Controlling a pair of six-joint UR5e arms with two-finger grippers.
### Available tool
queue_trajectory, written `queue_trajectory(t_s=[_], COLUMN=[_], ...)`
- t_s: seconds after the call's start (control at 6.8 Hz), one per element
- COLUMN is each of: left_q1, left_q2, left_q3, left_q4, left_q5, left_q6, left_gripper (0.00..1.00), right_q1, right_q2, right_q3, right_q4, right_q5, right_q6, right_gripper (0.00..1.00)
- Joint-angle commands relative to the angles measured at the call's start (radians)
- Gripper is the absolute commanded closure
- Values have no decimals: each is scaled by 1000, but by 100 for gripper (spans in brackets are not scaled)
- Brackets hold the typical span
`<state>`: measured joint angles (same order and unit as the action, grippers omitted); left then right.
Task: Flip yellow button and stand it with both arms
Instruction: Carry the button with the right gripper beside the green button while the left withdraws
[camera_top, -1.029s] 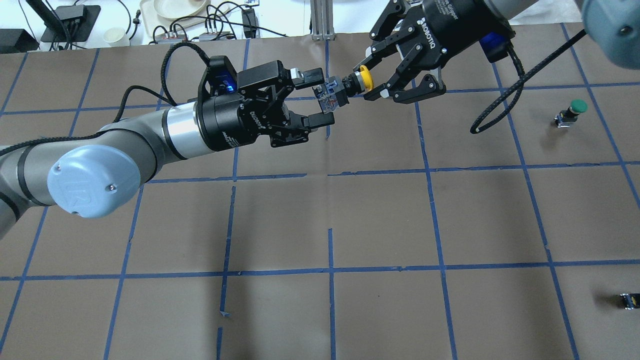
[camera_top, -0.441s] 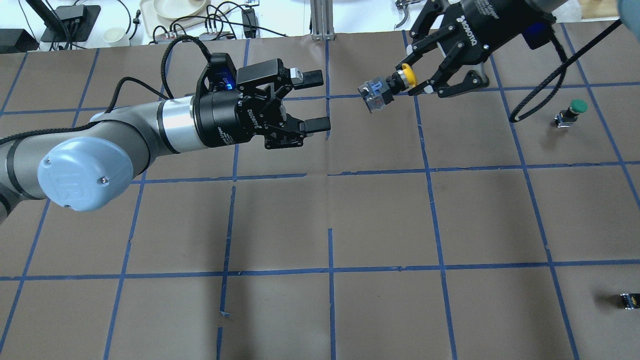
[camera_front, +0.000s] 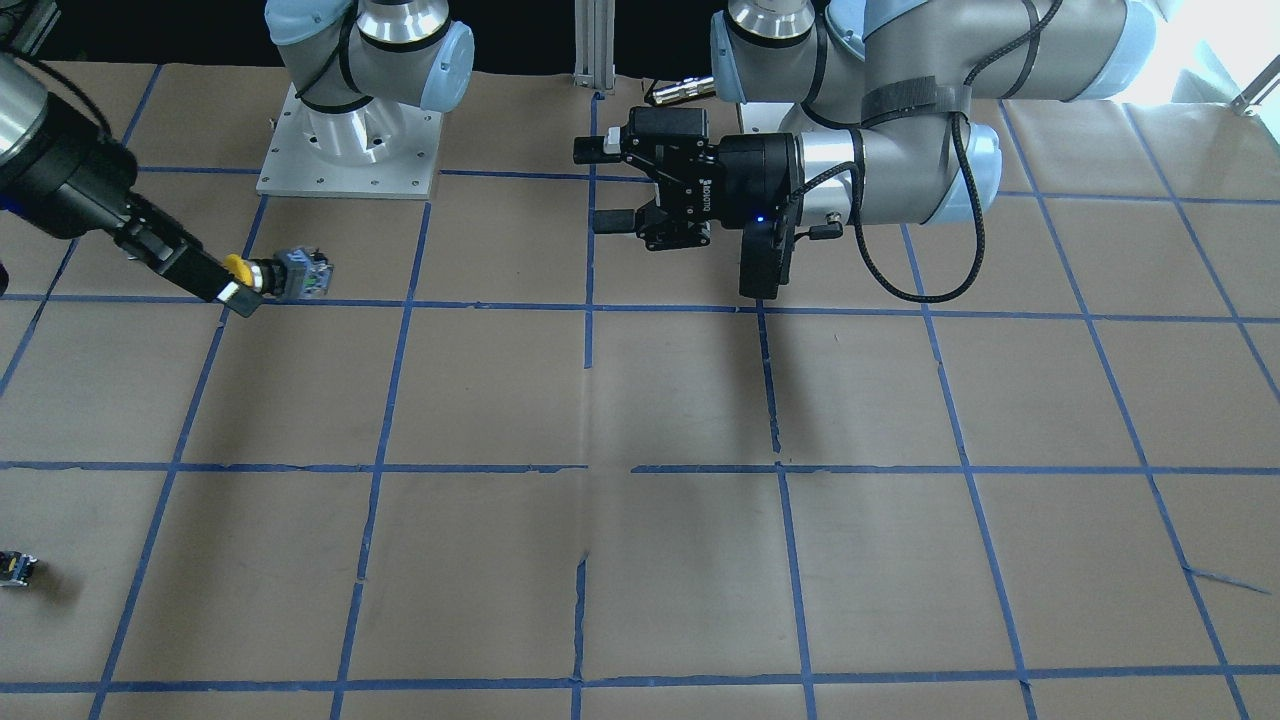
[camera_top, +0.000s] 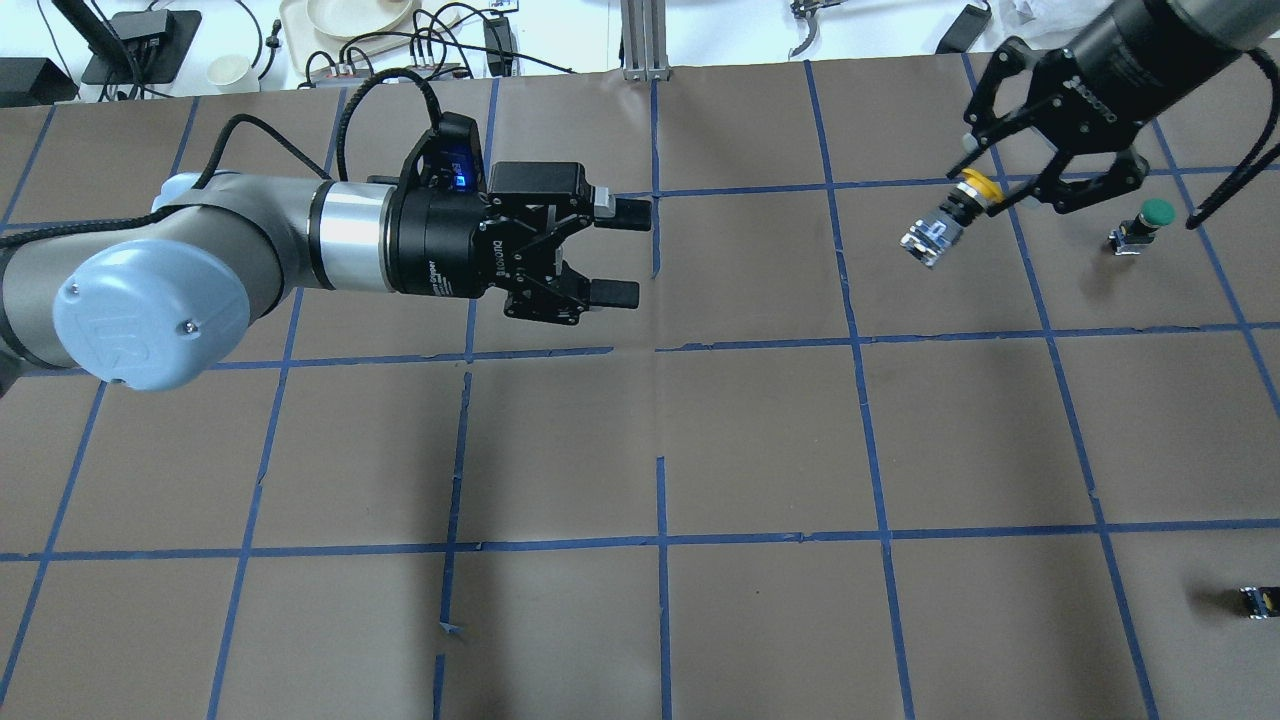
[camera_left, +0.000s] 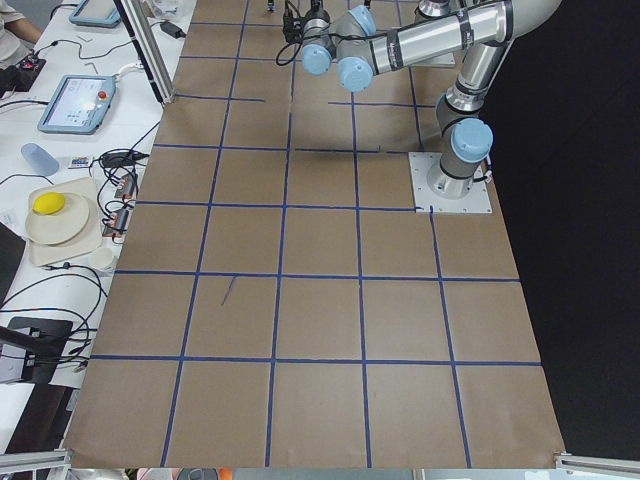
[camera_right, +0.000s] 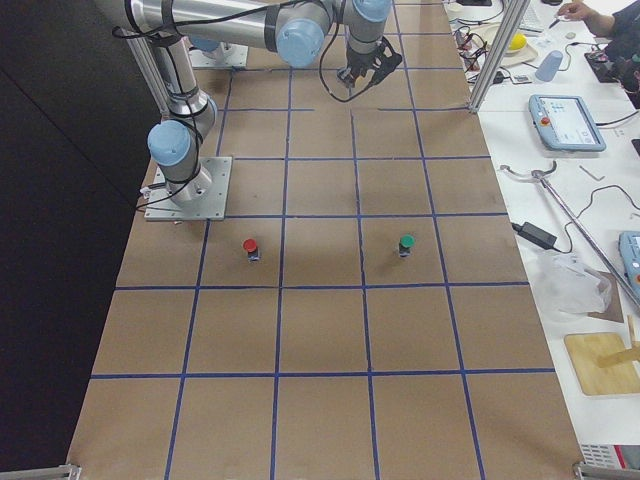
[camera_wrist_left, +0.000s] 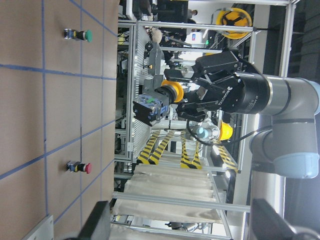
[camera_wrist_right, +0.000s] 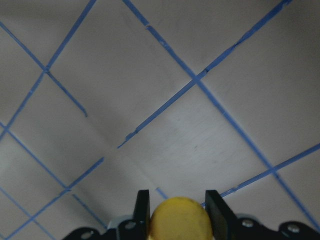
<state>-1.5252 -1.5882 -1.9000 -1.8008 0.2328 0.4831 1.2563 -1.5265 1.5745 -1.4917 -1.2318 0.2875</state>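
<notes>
The right gripper (camera_front: 240, 285) is clamped on the cap of the yellow button (camera_front: 292, 274) at the left edge of the front-facing view. The button's blocky body sticks out sideways, away from the fingers. The left gripper (camera_front: 598, 185) hangs near the middle with its fingers spread and nothing between them. A small dark block (camera_front: 15, 568) lies on the counter (camera_front: 680, 400) at the lower left.

From overhead, the held button is at the upper right, near a green button (camera_top: 1148, 222) that stands on the counter. The released left gripper is well apart from it, left of centre.

The right side view shows a red button (camera_right: 250, 246) and the green one standing apart on the counter.

The left wrist camera sees the button held in the air, cap toward the right gripper.

The right wrist camera shows the yellow cap pinched between two fingers (camera_wrist_right: 142, 210).
</notes>
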Motion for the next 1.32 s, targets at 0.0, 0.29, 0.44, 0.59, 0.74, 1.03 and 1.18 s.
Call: queue_trajectory(t_s=[0.0, 0.29, 0.44, 0.59, 0.74, 1.03, 1.18], left_q1=[3, 3, 3, -10, -29, -50, -46], left_q2=[-10, -9, -3, -4, -3, -15, -16], left_q3=[21, 22, 54, 128, 200, 309, 346], left_q4=[210, 423, 432, 425, 401, 336, 289], left_q5=[211, 501, 617, 810, 985, 1275, 1350], left_q6=[-253, -409, -412, -438, -442, -440, -429], left_gripper=[0, 0, 0, 0, 0, 0, 0], right_q1=[-145, -245, -286, -319, -377, -513, -558], right_q2=[14, 25, 26, 26, 26, 37, 70], right_q3=[140, 305, 371, 418, 445, 469, 470], right_q4=[-214, -545, -662, -718, -722, -711, -708], right_q5=[-139, -172, -157, -131, -35, 102, 115], right_q6=[-476, -911, -1109, -1301, -1494, -1844, -1972], right_gripper=[92, 92, 92, 92, 92, 92, 92])
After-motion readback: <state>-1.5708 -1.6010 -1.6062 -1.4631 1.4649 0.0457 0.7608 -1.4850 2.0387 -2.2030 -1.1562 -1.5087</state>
